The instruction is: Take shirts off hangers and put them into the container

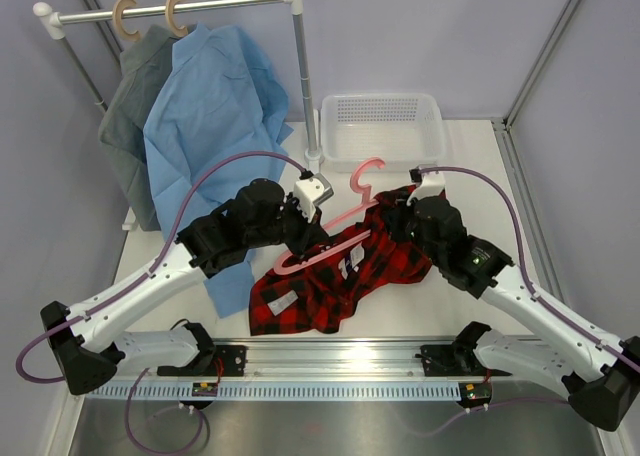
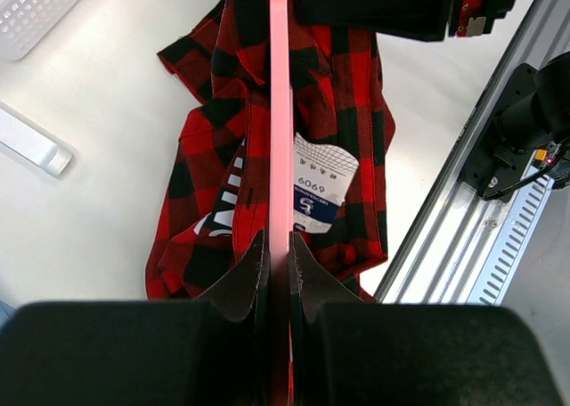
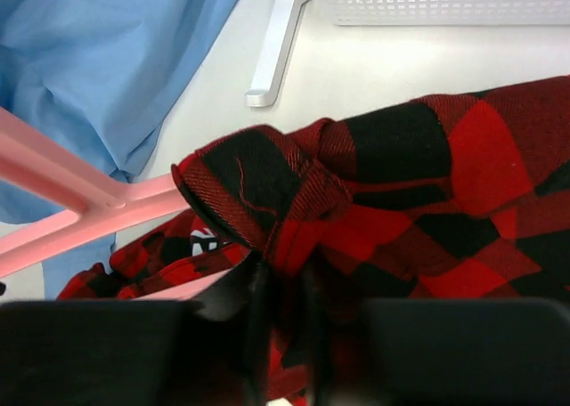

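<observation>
Top view hides both grippers' fingertips. Wrist views: left gripper (image 2: 278, 256) pinches thin pink triangular hanger (image 2: 280, 112); right gripper (image 3: 280, 292) pinches red-and-black plaid fabric shirt (image 3: 427, 210), at 6 o'clock from white mesh plastic basket (image 1: 381, 96).

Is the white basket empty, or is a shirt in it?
Empty: the top view shows the bare mesh floor of the basket. The red plaid shirt is held above the table; the blue shirt and grey shirt hang on the rail.

R end effector (image 3: 283, 280) grips plaid shirt (image 3: 427, 183) (bunched).
</observation>
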Motion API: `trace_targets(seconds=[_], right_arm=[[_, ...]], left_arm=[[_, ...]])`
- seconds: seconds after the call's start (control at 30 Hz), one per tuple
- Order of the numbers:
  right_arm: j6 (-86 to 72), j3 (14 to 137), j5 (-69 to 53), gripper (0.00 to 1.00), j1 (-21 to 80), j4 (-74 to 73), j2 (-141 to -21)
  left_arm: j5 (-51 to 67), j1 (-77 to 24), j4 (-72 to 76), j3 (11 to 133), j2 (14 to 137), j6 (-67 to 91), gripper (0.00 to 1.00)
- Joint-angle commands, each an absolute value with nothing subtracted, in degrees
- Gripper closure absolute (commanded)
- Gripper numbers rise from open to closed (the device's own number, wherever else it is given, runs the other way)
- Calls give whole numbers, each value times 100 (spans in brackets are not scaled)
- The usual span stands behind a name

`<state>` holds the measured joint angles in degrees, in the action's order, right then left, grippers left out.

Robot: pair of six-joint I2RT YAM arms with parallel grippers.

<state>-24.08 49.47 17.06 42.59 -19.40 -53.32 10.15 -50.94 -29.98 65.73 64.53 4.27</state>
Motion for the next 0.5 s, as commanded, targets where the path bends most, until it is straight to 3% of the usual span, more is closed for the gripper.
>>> trace_targets(seconds=[0.0, 0.03, 0.2, 0.47], right_arm=[[-2426, 4939, 2247, 95, 4254, -1652, -5317], [-2365, 4957, 2407, 99, 4245, -1713, -5274], [-1951, 5246, 3408, 100, 4053, -2468, -5098], [-2109, 5387, 3366, 100, 2814, -3198, -4790]], left_arm=[[1107, -5089, -2558, 6592, 6206, 404, 100], [1099, -5089, -2575, 6583, 6170, 404, 100], [862, -5089, -2908, 6434, 5775, 492, 100], [572, -5089, -3654, 5600, 4520, 905, 100]])
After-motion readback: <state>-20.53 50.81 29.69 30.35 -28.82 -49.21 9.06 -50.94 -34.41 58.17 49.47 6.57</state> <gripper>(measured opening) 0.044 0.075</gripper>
